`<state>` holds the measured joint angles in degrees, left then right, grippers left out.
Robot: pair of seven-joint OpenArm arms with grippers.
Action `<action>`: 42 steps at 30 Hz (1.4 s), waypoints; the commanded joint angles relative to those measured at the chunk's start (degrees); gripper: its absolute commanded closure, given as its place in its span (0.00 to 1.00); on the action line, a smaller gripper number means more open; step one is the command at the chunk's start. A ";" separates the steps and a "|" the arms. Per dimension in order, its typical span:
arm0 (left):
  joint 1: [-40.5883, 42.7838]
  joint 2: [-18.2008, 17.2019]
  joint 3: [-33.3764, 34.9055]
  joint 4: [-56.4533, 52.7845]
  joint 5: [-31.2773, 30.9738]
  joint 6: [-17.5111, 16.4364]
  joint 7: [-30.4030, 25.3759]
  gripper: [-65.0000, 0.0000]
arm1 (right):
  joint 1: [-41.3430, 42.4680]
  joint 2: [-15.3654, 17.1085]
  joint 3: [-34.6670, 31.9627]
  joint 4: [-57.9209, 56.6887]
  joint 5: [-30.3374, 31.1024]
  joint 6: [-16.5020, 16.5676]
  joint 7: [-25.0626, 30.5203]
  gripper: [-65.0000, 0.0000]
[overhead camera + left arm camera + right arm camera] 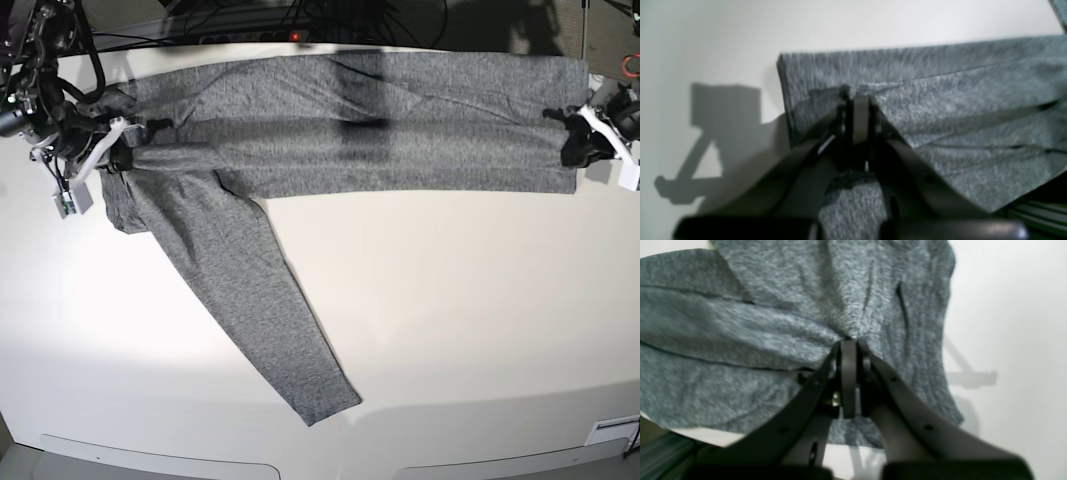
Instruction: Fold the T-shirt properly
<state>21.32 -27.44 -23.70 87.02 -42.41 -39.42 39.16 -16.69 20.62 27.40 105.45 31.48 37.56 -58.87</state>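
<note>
Two hands: left hand (858, 95) and right hand (849, 340) each closed, pinching the T-shirt (350, 120).
Risk: the loose sleeve (260, 310) may drag on the counter (450, 320) and crumple the fold.

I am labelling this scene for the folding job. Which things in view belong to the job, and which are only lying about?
Belongs to the job:
- T-shirt
- left claw, shut on the shirt's edge
- right claw, shut on the shirt's other end

Only lying about:
- white table
- cables behind the table
</note>
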 commanded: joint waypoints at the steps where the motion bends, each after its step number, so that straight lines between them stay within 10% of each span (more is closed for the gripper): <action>1: -0.17 -1.09 -0.68 0.87 -0.39 -0.28 -1.42 1.00 | 0.35 0.87 0.44 0.50 0.22 0.20 0.76 1.00; 3: -0.20 -1.14 -0.68 0.87 0.72 -0.24 -1.42 1.00 | 0.33 0.83 0.44 0.15 0.20 0.22 0.76 1.00; 5: -0.17 -1.14 -0.68 0.87 1.97 -0.24 -1.40 1.00 | 0.35 0.85 0.44 -0.11 0.17 0.20 0.90 0.78; 9: -0.22 -1.14 -0.68 0.87 1.92 -0.22 -1.49 0.58 | 0.66 0.96 0.44 -0.11 0.24 0.22 2.01 0.48; 22: -1.31 -1.11 -0.68 0.87 1.88 -0.20 -7.37 0.49 | 13.60 0.98 -4.09 -5.81 0.63 -0.85 7.43 0.47; 33: -1.31 -1.11 -0.68 0.87 1.90 -0.20 -7.52 0.49 | 42.49 0.81 -24.83 -37.70 -5.11 -3.52 8.00 0.47; 42: -1.31 -0.98 -0.68 0.87 1.90 -0.20 -7.52 0.49 | 59.71 -1.29 -33.24 -66.42 -10.49 -5.66 19.15 0.47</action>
<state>20.12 -27.46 -23.75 87.02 -39.46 -39.27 33.04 40.91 19.11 -5.96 37.80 19.81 31.70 -40.77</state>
